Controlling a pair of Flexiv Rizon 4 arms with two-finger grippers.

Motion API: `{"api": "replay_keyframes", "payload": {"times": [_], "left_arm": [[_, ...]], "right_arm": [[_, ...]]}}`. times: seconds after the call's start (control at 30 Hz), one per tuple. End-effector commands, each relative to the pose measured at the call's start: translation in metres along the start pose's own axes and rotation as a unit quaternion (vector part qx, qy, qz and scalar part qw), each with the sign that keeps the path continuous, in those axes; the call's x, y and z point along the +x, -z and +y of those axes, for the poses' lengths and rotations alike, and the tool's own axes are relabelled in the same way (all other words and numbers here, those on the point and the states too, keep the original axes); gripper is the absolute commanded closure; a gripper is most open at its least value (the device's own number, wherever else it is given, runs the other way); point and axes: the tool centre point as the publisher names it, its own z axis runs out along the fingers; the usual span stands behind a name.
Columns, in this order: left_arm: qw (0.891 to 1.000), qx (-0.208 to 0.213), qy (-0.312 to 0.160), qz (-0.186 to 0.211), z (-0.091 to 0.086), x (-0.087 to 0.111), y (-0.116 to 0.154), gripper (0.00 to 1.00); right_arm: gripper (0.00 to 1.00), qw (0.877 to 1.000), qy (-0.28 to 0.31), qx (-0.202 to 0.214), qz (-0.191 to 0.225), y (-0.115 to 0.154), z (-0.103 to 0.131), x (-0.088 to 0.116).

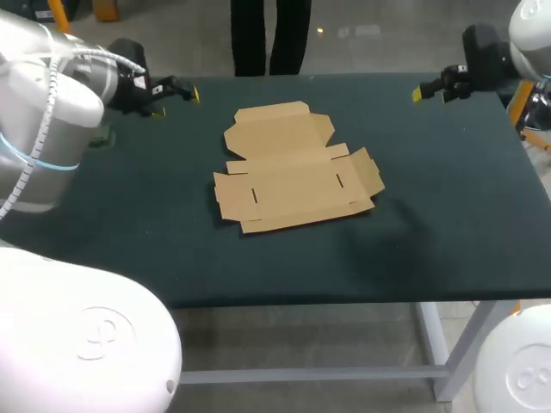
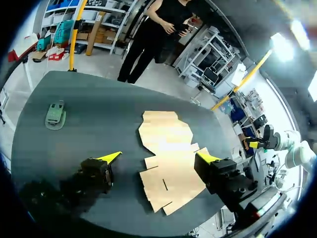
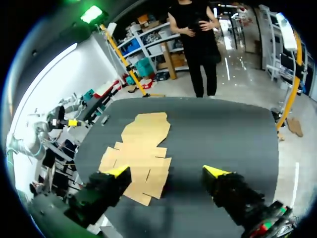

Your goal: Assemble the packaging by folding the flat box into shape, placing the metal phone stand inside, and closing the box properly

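Flat cardboard box point(image 1: 297, 172) lies unfolded approx. mid-table, flaps spread, flush on the dark table point(image 1: 430, 249). Nothing touches it.

Left gripper point(image 1: 175, 101) hangs over the far-left part of the table, well apart from the box. Its yellow-tipped fingers are wide apart w/ nothing btwn them. In the left wrist view the box sits ahead of and partly under the gap btwn the two tips, no contact.

Metal phone stand point(image 2: 55, 115), greenish-grey, lies flat near the table's far-left corner, off to the side of the left gripper and well apart from the box. In the head view it's half hidden behind the left arm point(image 1: 52, 112).

Right gripper point(image 1: 430, 93) hangs over the far-right edge of the table, also clear of the box. Fingers spread wide, empty. In the right wrist view the box lies ahead of it, nearer one finger than the other, w/ bare table under the second.
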Motion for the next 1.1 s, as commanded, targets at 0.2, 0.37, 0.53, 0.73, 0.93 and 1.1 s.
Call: {"api": "replay_keyframes", "payload": {"times": [0.2,0.37,0.53,0.73,0.93,1.1], "left_arm": [[0.997,-0.052,0.001,-0.053,-0.003,0.004,0.001,0.0],[0.996,-0.063,0.047,-0.039,-0.004,0.011,-0.002,0.0],[0.991,-0.083,0.1,-0.03,0.007,0.009,-0.001,0.0],[0.985,-0.097,0.14,-0.024,0.023,0.005,0.003,0.0],[0.982,-0.113,0.154,-0.012,0.039,0.002,-0.003,0.0],[0.974,-0.14,0.178,-0.001,0.047,-0.001,-0.012,0.0]], "right_arm": [[0.0,1.0,-0.001,0.025,0.001,0.002,0.003,0.0],[0.0,1.0,-0.002,0.025,0.018,0.003,0.001,0.002],[0.0,0.998,-0.033,0.061,0.005,0.005,-0.008,0.005],[0.0,0.994,-0.056,0.097,0.013,-0.001,-0.024,0.008],[0.0,0.99,-0.064,0.126,0.024,-0.01,-0.035,0.012],[0.0,0.984,-0.076,0.157,0.039,-0.021,-0.042,0.011]]}}
